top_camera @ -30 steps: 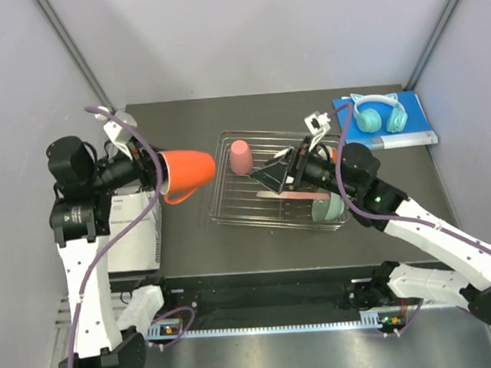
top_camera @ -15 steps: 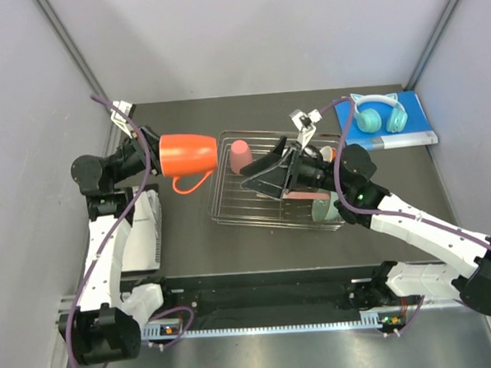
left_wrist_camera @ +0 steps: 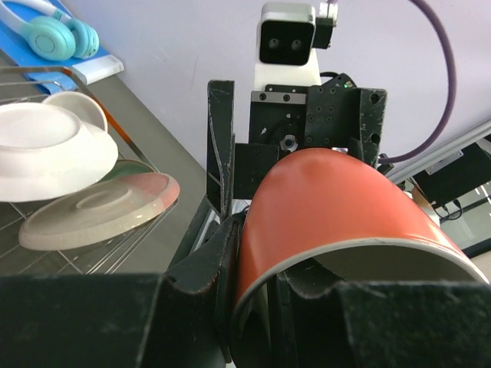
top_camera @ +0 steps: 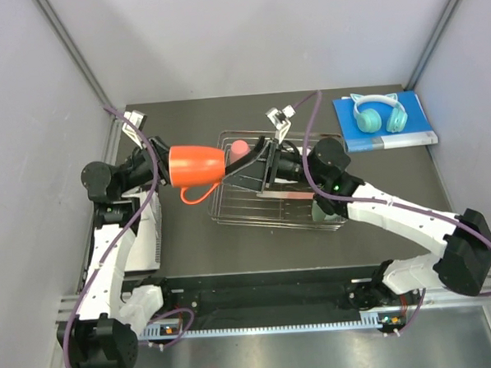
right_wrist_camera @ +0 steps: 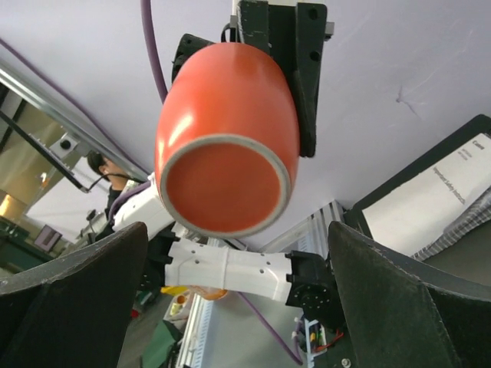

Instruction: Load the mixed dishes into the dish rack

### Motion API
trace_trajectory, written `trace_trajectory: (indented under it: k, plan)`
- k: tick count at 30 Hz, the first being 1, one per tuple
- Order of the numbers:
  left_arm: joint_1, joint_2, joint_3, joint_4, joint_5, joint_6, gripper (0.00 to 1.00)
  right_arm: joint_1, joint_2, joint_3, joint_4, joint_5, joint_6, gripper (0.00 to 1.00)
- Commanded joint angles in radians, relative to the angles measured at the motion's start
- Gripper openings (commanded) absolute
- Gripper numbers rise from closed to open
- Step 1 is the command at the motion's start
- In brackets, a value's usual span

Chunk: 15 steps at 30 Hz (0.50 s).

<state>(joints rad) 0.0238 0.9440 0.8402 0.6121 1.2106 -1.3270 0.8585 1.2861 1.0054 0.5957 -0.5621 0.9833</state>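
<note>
Overhead, wide right jaws half-hide the pink tumbler point(top_camera: 239, 148); left jaws grip the orange mug point(top_camera: 197, 164).

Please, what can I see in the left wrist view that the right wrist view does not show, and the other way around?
Only the left wrist view: the dish rack holding a white plate and a pink-rimmed plate, and the headphones on the blue book.
Only the right wrist view: a look straight at the base of the orange mug, and a printed paper on the table.
Both: the mug, gripped by the left tool, close before the open right tool.
</note>
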Motion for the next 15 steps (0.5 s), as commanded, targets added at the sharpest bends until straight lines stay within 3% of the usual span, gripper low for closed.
trace_trajectory:
  k: [1, 15]
  plan:
    - [-0.010, -0.034, -0.007, -0.006, -0.052, 0.043, 0.00, 0.027, 0.042, 0.074, 0.121, -0.024, 0.057, 1.00]
    - [-0.074, -0.059, -0.033, -0.207, -0.066, 0.245, 0.00, 0.053, 0.159, 0.141, 0.227, -0.036, 0.159, 1.00]
